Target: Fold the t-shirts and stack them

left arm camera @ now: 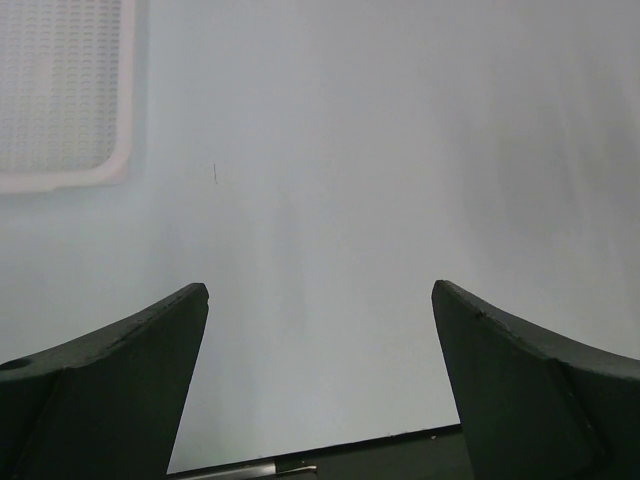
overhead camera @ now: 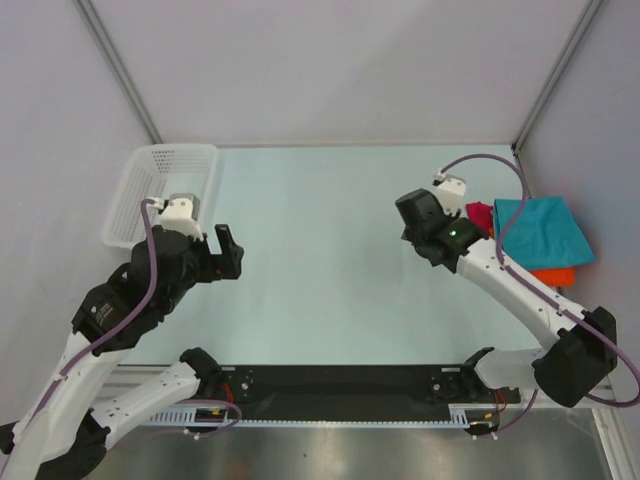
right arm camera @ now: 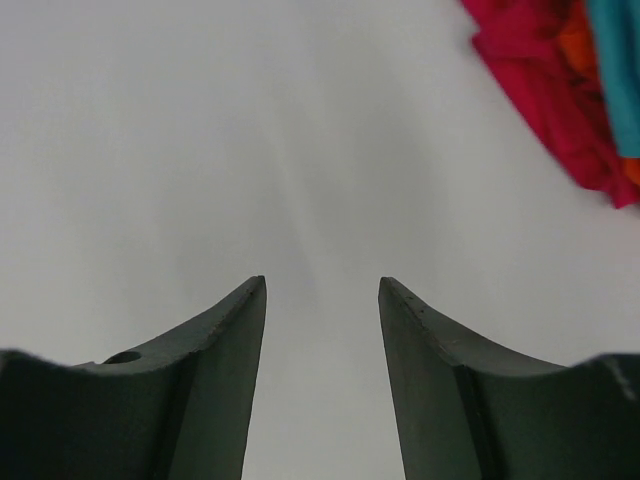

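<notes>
Three shirts (overhead camera: 540, 232) are stacked at the table's (overhead camera: 320, 220) right edge, teal over magenta and orange, while the right hand (right arm camera: 322, 285), just beside them, and the left hand (left arm camera: 320, 290), well apart, are held spread and empty, so any retreat is probably best made without the magenta hem being snagged.

Bright, even, diffuse light with only faint shadows on the table (overhead camera: 330, 250); wrist views look slightly soft.
</notes>
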{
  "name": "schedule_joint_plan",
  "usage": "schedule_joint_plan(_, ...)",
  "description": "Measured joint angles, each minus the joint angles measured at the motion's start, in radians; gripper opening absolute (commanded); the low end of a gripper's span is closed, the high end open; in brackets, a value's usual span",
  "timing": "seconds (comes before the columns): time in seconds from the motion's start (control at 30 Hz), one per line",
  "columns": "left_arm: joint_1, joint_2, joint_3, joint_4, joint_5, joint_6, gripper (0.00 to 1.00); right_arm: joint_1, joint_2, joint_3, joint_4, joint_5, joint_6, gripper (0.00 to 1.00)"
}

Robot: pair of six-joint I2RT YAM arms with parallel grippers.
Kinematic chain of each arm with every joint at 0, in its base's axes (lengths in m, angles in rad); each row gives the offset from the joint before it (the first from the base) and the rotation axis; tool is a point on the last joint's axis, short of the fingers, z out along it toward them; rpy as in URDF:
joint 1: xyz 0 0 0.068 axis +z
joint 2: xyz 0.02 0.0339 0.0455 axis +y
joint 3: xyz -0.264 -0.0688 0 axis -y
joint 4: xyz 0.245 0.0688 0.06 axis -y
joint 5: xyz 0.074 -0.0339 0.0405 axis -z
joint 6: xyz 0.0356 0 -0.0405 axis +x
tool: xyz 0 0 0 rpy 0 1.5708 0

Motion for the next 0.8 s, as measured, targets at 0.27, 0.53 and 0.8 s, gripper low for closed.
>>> schedule_joint_plan(0.27, 0.0, 0.008, -0.009, 0.01, 0.0, 0.002, 0.99, -0.329, 0.079, 0.008, 0.027, 0.084, -0.08, 0.54)
schedule_joint_plan(0.53, 0.0, 0.024, -0.037, 0.036, 0.012, 0.019, 0.99, -0.526, 0.224, 0.066, 0.022, 0.217, -0.108, 0.54)
schedule_joint_plan(0.8, 0.0, 0.092, -0.039, 0.061, 0.036, 0.052, 1.0, -0.719, 0.263, 0.069, 0.031, 0.346, -0.107, 0.54)
